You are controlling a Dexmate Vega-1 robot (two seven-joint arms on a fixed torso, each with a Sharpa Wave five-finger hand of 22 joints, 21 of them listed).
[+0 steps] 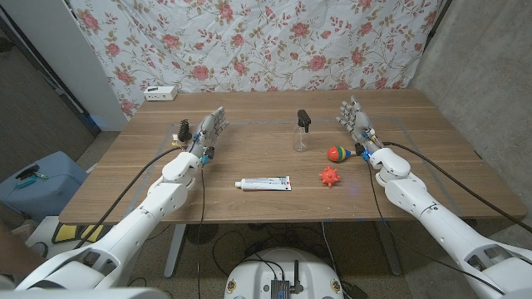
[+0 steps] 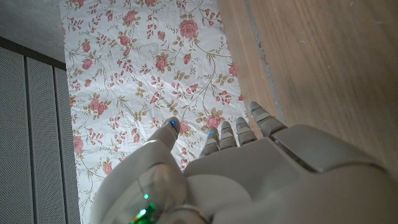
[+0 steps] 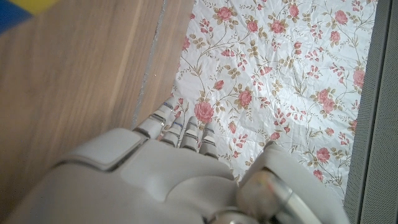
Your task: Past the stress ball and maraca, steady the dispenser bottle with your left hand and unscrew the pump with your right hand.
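Neither empty, spread robot hand, left point(image 1: 209, 129) or right point(image 1: 356, 119), had reached the clear dispenser bottle point(image 1: 302, 133) mid-table; the left's steadying grasp seemed next.

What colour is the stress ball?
Orange-red and spiky; the stress ball shows best in the head view, near the maraca.

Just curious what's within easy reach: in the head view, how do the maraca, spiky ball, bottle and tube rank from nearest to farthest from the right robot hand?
1. Maraca, just beside the right robot hand.
2. Bottle and spiky ball: too close to call.
3. Tube, toward the left side.
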